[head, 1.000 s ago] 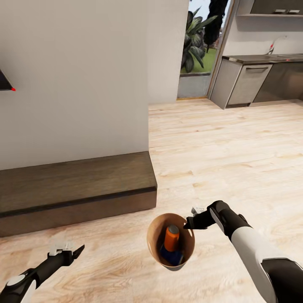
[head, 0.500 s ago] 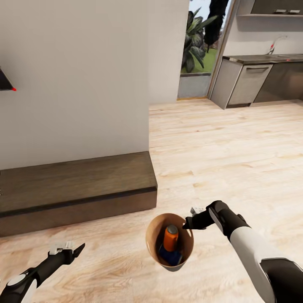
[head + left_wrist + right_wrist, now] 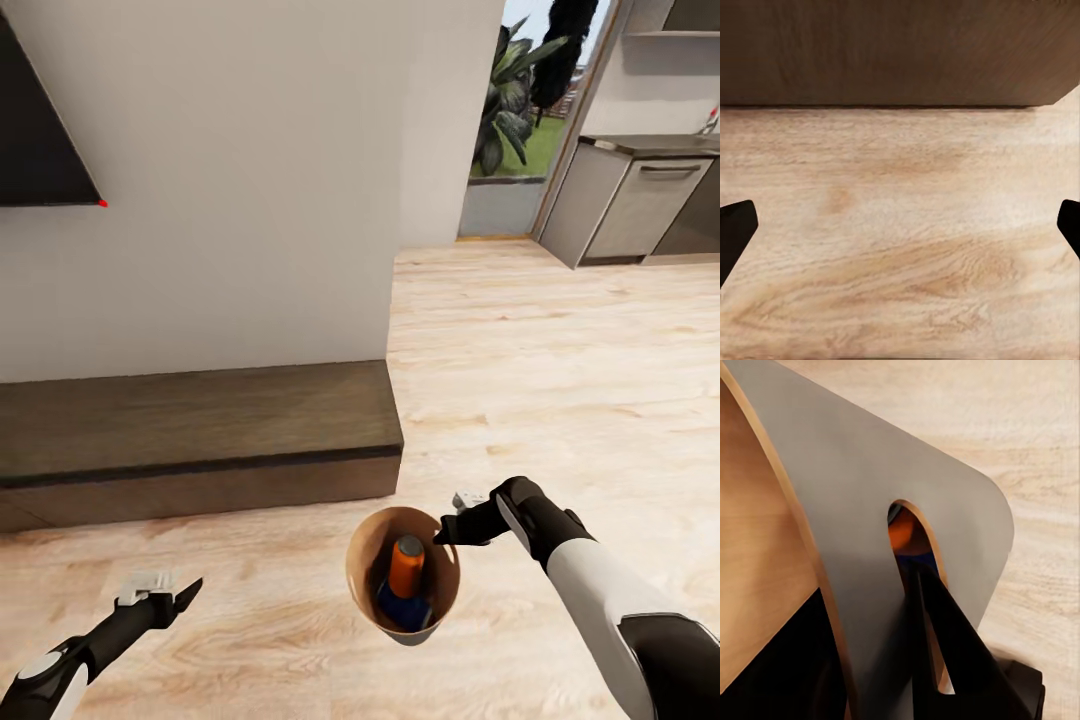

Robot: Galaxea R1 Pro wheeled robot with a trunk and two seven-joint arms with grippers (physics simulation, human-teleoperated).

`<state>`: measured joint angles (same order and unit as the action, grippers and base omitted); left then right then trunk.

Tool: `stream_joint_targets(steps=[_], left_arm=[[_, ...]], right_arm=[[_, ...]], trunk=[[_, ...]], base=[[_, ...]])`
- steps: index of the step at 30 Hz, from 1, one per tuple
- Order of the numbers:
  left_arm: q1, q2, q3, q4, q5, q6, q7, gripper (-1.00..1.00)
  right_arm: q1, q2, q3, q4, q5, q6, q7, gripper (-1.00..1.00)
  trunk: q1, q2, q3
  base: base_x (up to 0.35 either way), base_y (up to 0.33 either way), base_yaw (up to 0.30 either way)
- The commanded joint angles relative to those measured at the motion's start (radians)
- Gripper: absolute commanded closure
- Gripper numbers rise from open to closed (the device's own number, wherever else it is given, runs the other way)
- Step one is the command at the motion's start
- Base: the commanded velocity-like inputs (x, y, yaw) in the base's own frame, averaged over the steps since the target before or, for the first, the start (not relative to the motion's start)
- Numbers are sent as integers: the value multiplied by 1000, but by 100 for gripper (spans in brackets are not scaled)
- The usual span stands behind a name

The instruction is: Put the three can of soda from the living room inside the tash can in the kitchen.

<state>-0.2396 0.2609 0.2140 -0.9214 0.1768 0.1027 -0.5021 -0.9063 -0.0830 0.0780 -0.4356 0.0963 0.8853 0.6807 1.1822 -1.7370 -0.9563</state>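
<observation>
The tash can (image 3: 358,590), a brown-lined tapered bin, hangs just above the wood floor in the head view. My right gripper (image 3: 447,530) is shut on its rim. Inside stand an orange can of soda (image 3: 406,565) and a dark blue one (image 3: 398,606). In the right wrist view the bin's grey outer wall (image 3: 870,495) fills the near field, one dark finger (image 3: 952,652) lies along it, and orange (image 3: 904,536) shows through the handle slot. My left gripper (image 3: 170,596) is open and holds nothing, low over the floor, its fingertips (image 3: 735,229) wide apart.
A low dark wooden plinth (image 3: 190,430) runs along the white wall (image 3: 250,180) ahead on the left, under a black TV corner (image 3: 40,130). Light wood floor (image 3: 560,380) stretches right toward grey kitchen cabinets (image 3: 640,205) and a glazed opening with plants (image 3: 515,110).
The whole picture has shifted right, so the camera has turned left; more of the TV shows. Both arms and the bin keep their places in the view.
</observation>
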Motion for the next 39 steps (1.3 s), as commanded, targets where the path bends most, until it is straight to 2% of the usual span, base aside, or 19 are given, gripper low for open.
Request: stream_joint_targets(steps=[1, 28, 39], left_arm=[[0, 0, 0, 0, 0, 0, 0, -100], [2, -2, -2, 12, -9, -6, 3, -100], [2, -2, -4, 19, -9, -5, 9, -100]], right_arm=[[0, 1, -2, 0, -21, 9, 3, 100], [0, 4, -1, 0, -20, 9, 5, 100], [0, 6, -1, 0, -20, 9, 5, 100]], trunk=[[0, 0, 0], [0, 0, 0], [0, 0, 0]], base=[[0, 0, 249], [32, 5, 250], [81, 167, 250]])
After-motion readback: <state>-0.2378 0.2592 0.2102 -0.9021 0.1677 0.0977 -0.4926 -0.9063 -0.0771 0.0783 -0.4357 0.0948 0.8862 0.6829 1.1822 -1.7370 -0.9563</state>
